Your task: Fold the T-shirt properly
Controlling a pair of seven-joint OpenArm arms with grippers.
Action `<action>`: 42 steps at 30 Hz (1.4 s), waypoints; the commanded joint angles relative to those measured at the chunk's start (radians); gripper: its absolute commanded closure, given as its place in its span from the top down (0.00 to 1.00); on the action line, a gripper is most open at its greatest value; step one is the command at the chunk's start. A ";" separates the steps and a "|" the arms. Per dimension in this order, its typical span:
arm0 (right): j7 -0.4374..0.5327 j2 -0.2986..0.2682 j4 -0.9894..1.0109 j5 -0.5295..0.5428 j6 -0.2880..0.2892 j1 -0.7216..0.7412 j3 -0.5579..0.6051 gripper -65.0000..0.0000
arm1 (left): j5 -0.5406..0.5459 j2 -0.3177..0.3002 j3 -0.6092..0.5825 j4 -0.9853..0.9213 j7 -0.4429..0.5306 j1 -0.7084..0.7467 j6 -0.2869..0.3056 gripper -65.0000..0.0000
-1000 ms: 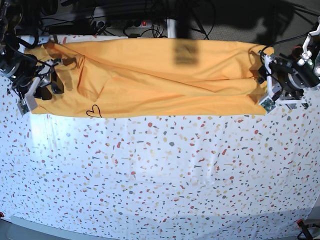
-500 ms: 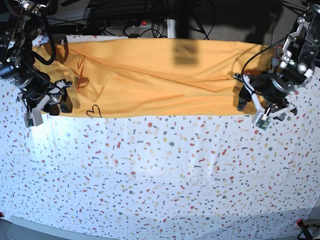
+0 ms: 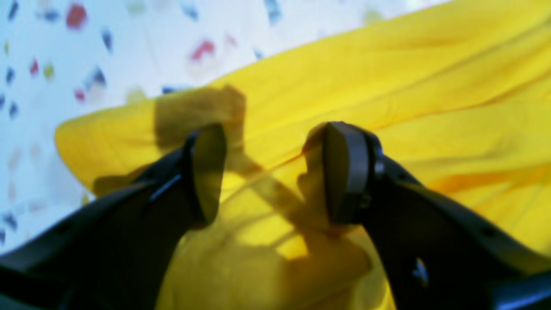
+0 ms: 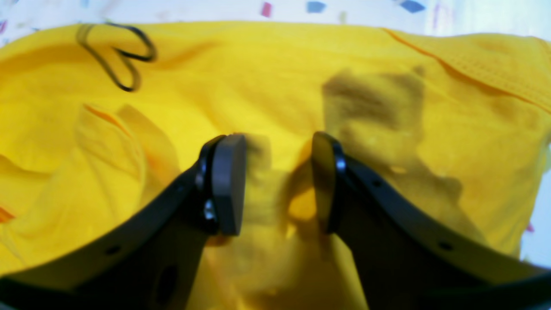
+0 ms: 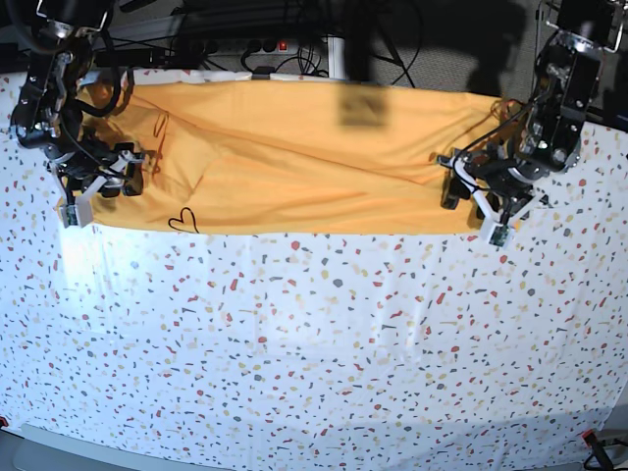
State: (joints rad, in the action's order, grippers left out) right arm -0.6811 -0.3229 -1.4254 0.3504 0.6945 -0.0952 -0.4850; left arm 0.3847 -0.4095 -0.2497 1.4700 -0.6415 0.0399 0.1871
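Along the far edge of the table (image 5: 324, 343) the T-shirt (image 5: 304, 157) lies as a long band folded lengthwise, its near hem running straight between your two arms and the small black heart (image 5: 183, 220) sitting near that hem at the right arm's end. Your left gripper (image 3: 269, 172) stands with its jaws spread wide over the end of the cloth and nothing between them; your right gripper (image 4: 277, 183) is parted too, less widely, hovering above rumpled fabric with nothing held. Watch the layers: the band looks to be two or more plies, so if you close shallow you will likely catch only the top ply, and the lift would peel the fold open instead of carrying it. Ridges run diagonally across the middle, and pulling the ends unevenly could drag them into a skewed crease. At the right arm's end the cloth is bunched, so a pinch there may gather a wad, not a clean corner. Cables and dark equipment (image 5: 245, 44) crowd the strip behind the shirt, and a far-side reach could snag them. Nothing else rests on the speckled cover, so the near side gives you free room to fold toward.
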 commanded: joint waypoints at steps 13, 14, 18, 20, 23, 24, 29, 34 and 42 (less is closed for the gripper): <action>0.046 -0.021 0.334 -0.090 0.004 0.276 -0.005 0.39 | -0.009 0.033 -0.005 -0.259 -0.096 -0.184 0.053 0.55; 0.058 -0.021 0.364 -0.090 0.004 0.295 -0.005 0.39 | -0.009 0.033 -0.005 -0.279 -0.089 -0.200 0.053 0.55; 0.094 -0.020 0.455 -0.091 0.004 0.369 -0.005 0.39 | -0.008 0.035 -0.005 -0.376 -0.060 -0.264 0.058 0.55; 0.098 -0.021 0.489 -0.122 0.004 0.400 -0.005 0.39 | -0.008 0.042 -0.005 -0.433 -0.060 -0.293 0.085 0.55; 0.106 -0.021 0.518 -0.153 0.004 0.428 -0.005 0.39 | -0.008 0.066 -0.005 -0.512 -0.061 -0.322 0.117 0.55; 0.113 -0.020 0.520 -0.158 0.004 0.431 -0.005 0.39 | -0.008 0.077 -0.005 -0.532 -0.060 -0.327 0.118 0.55; 0.133 -0.021 0.520 -0.154 0.004 0.432 -0.005 0.39 | -0.009 0.102 -0.005 -0.511 -0.034 -0.334 0.117 0.55; 0.136 -0.024 0.516 -0.130 0.004 0.433 -0.005 0.39 | -0.018 0.082 -0.005 -0.308 -0.067 -0.342 0.085 0.55; 0.145 -0.024 0.516 -0.130 0.004 0.433 -0.005 0.39 | -0.005 -0.022 -0.005 0.087 -0.152 -0.341 -0.047 0.55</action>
State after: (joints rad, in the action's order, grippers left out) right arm -0.5301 -0.3302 -0.9012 0.2310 0.7013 0.3237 -0.4900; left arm 0.3771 -0.4278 -0.2607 1.5478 -0.8001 -0.2882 0.1368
